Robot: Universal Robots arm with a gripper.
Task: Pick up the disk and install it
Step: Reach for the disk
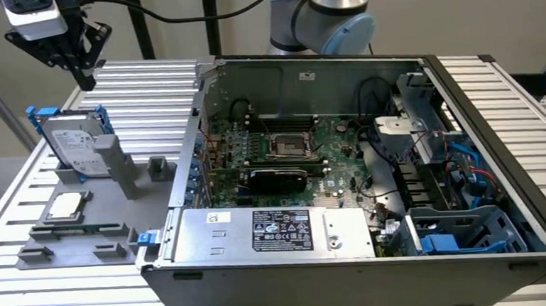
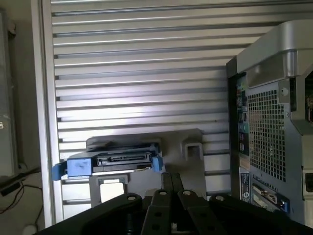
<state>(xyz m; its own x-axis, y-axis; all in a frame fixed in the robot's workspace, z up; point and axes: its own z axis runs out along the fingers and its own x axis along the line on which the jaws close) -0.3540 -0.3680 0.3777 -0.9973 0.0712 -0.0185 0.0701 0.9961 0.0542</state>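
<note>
The disk (image 1: 73,142), a silver-grey drive with a white label in a bright blue carrier, stands tilted on edge in a grey holder (image 1: 113,178) at the exterior view's left. My gripper (image 1: 86,80) hangs in the air above and behind the disk, apart from it. It is shut, its fingers pressed together with nothing between them. In the wrist view the disk (image 2: 110,161) shows end-on beyond the closed gripper (image 2: 171,176), with its connector edge facing the camera.
An open computer case (image 1: 459,85) takes up the middle and right, with motherboard (image 1: 292,148), power-supply box (image 1: 268,228) and a blue-trimmed drive bay (image 1: 458,230) at its front right. A small silver CPU chip (image 1: 65,205) lies on the grey fixture. The case's rear panel (image 2: 269,132) stands beside the holder.
</note>
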